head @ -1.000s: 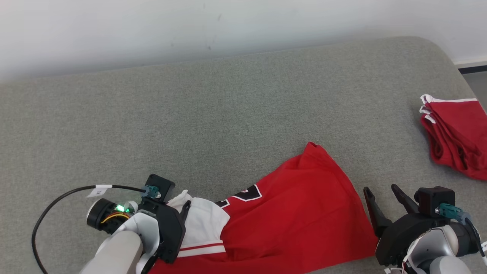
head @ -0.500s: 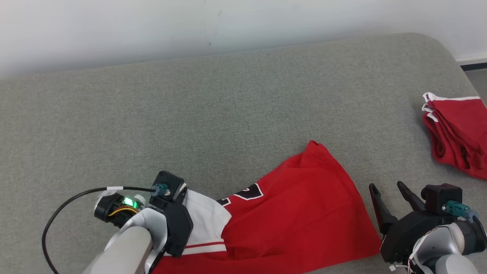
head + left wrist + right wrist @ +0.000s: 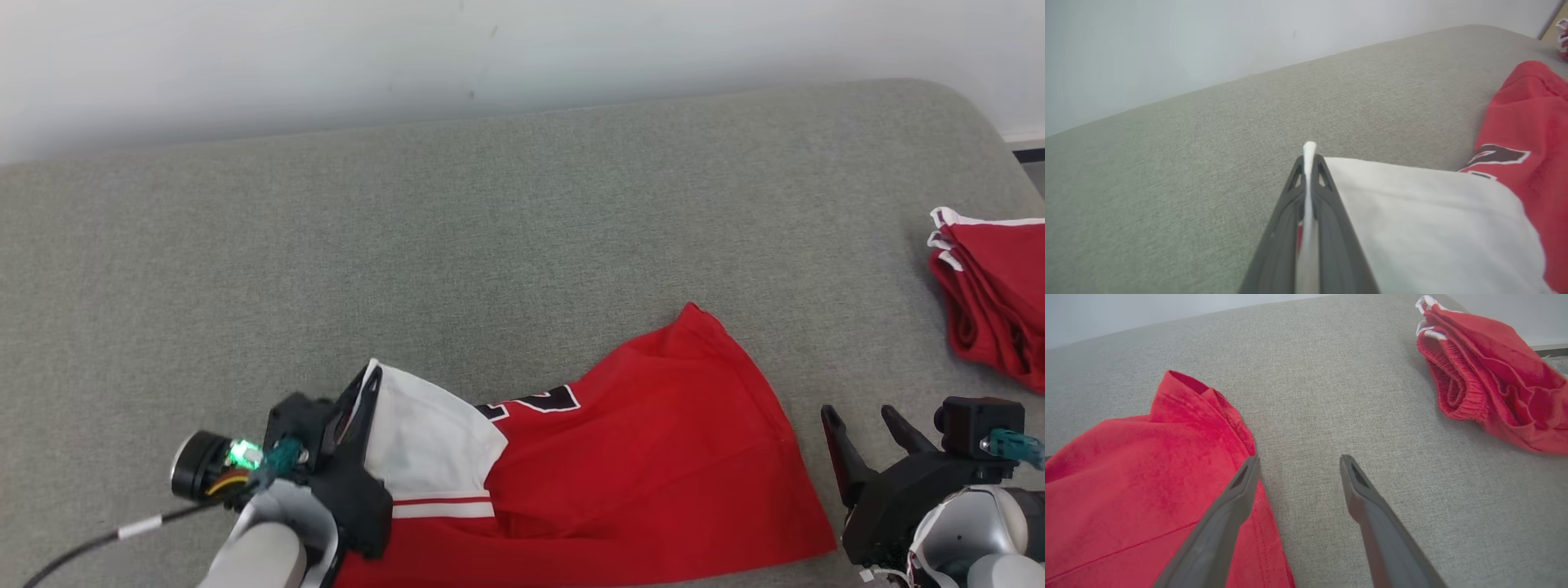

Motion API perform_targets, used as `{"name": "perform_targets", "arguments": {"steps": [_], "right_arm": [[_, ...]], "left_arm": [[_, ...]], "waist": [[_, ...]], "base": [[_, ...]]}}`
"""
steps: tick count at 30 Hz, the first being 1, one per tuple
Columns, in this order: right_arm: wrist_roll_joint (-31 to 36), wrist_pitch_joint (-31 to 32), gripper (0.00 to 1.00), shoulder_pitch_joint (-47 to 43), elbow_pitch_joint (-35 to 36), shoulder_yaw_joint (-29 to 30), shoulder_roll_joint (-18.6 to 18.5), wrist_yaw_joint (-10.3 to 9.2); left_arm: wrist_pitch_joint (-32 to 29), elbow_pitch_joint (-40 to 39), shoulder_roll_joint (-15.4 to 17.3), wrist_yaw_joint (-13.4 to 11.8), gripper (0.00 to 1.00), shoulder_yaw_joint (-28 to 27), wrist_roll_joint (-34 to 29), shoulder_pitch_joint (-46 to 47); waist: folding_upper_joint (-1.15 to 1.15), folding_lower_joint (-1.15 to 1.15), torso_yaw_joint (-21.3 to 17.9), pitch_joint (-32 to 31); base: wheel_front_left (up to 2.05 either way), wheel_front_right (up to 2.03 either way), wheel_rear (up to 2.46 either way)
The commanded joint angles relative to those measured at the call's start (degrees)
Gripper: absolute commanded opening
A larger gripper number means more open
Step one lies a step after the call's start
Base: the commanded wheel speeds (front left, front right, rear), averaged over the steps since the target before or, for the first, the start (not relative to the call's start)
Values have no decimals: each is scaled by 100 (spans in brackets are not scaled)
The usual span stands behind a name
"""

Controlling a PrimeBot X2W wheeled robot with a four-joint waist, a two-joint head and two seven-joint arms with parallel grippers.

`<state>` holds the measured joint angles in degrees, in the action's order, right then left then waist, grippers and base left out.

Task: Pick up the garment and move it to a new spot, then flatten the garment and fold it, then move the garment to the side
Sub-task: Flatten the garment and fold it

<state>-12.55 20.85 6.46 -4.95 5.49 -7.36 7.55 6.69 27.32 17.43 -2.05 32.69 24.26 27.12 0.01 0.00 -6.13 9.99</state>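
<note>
The garment [image 3: 645, 474] is a red jersey with a white panel and a dark number, lying crumpled along the near edge of the grey cushion. My left gripper [image 3: 369, 384] is shut on its white edge at the left end; in the left wrist view the white cloth [image 3: 1309, 179] sticks out between the closed fingers [image 3: 1290, 204]. My right gripper [image 3: 861, 420] stands open just right of the garment's red hem, holding nothing. In the right wrist view its left finger [image 3: 1237, 494] overlaps the red cloth [image 3: 1147, 465] and the other finger is over bare cushion.
A second red garment [image 3: 992, 302], folded with white trim, lies at the cushion's right edge, also in the right wrist view [image 3: 1486, 375]. The grey cushion [image 3: 457, 245] stretches wide behind the jersey up to a pale wall. A black cable [image 3: 82, 551] trails from my left wrist.
My left gripper closed on the white edge of the garment and lifted it slightly forward. The camera shifted a little. The right gripper stayed open.
</note>
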Motion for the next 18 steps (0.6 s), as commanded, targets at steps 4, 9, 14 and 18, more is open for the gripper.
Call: {"name": "perform_targets", "arguments": {"steps": [4,9,14,18], "right_arm": [[56,451,100,-149,159,239,100,-14],[156,807,100,-80,231,462,169,-14],[324,1238,100,27,89,439,145,-14],[284,1322,100,-59,49,402,153,-14]], "left_arm": [[186,-714,200,-139,0,-1,-21,-558],[310,-1379,306,-280,0,26,-26,-1006],[368,-1698,348,-413,0,14,-2,-1251],[512,-1878,400,-487,0,-87,88,-1457]], "waist": [[-1,0,109,97],[-1,0,161,199],[-1,0,214,264],[-1,0,276,262]], "base": [[0,0,0],[0,0,0],[0,0,0],[0,0,0]]}}
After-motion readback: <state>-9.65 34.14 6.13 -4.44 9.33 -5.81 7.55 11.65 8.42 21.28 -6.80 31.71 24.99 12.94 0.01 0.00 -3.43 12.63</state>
